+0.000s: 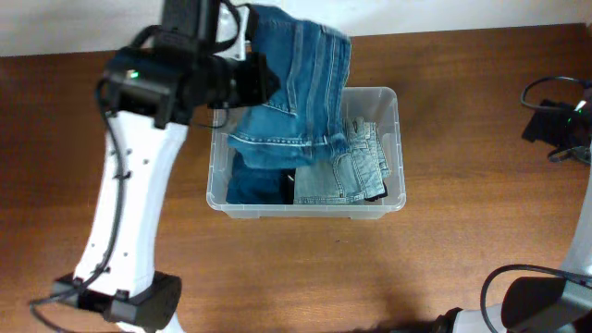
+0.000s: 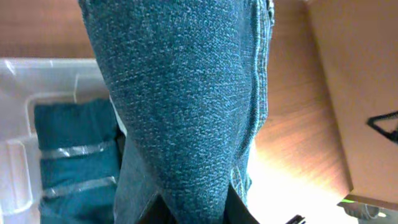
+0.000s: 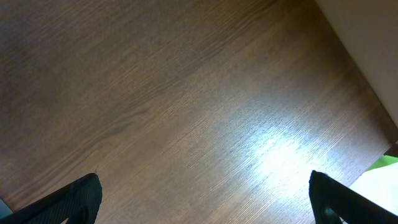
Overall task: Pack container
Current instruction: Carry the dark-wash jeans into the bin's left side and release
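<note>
Two arms: left gripper [image 2: 193, 210] clamps jeans [image 1: 296, 83] hanging above the container [image 1: 305, 211] beneath it; right gripper [image 3: 205, 202] gapes empty over table [image 3: 186, 93].

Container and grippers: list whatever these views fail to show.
- Container base: overhead, covered by folded clothes.
- Container's far left corner: overhead, behind the hanging jeans and left arm.
- Left gripper fingertips: left wrist view, buried in denim.
- Right gripper: overhead, a dark shape at the right edge, fingers unreadable.
</note>
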`<state>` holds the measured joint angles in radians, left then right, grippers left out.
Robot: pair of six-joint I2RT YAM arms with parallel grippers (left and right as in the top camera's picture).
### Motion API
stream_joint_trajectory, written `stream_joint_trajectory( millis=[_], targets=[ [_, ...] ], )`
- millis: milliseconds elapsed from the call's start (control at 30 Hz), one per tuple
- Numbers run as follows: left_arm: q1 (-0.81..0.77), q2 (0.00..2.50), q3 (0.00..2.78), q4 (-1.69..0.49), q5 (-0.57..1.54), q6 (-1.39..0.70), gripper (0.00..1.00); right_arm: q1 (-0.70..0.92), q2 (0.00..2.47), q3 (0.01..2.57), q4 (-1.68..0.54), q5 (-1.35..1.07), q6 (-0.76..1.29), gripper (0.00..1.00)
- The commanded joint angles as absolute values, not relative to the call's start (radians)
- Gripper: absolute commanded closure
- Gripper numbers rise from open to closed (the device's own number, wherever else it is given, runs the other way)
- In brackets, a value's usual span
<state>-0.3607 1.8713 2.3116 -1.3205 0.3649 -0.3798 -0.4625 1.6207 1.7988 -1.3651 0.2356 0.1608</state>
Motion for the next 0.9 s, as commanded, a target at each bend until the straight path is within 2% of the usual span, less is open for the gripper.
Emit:
stream_joint_trajectory(
  millis=[0, 233, 433, 567, 667, 733, 767, 800, 833, 867],
  targets=[
    [-0.393, 1.898, 2.27, -1.285, 0.334, -0.461, 0.99, -0.465, 1.622, 1.805, -1.365, 0.247, 0.165, 0.01],
    [-0.403, 1.904, 2.046, -1.178, 0.205, -0.483, 0.99, -0.465, 1.622, 1.805, -1.365, 0.247, 0.165, 0.01],
    [-0.403, 1.904, 1.855, -1.126, -0.011, -0.485, 0.99, -0.465, 1.622, 1.805, -1.365, 0.247, 0.165, 0.01],
    [-0.403, 1.904, 1.812, -1.135, -0.16, -0.484, 0.87, -0.465, 1.622, 1.805, -1.365, 0.247, 0.165, 0.01],
    [-0.399, 1.904, 1.807, -1.141, -0.182, -0.476, 0.84, -0.465, 1.622, 1.805, -1.365, 0.247, 0.165, 0.01],
    [-0.386, 1.904, 1.807, -1.164, -0.188, -0.454, 0.72, -0.465, 1.622, 1.805, -1.365, 0.247, 0.165, 0.01],
    [-0.379, 1.904, 1.807, -1.177, -0.202, -0.455, 0.62, -0.465, 1.622, 1.805, -1.365, 0.247, 0.165, 0.02],
    [-0.373, 1.904, 1.807, -1.185, -0.21, -0.451, 0.34, -0.465, 1.622, 1.805, -1.365, 0.247, 0.165, 0.01],
    [-0.366, 1.904, 1.807, -1.188, -0.21, -0.425, 0.16, -0.465, 1.622, 1.805, -1.365, 0.247, 0.165, 0.01],
    [-0.36, 1.904, 1.807, -1.19, -0.212, -0.403, 0.06, -0.465, 1.622, 1.805, -1.365, 0.247, 0.165, 0.01]
  ],
)
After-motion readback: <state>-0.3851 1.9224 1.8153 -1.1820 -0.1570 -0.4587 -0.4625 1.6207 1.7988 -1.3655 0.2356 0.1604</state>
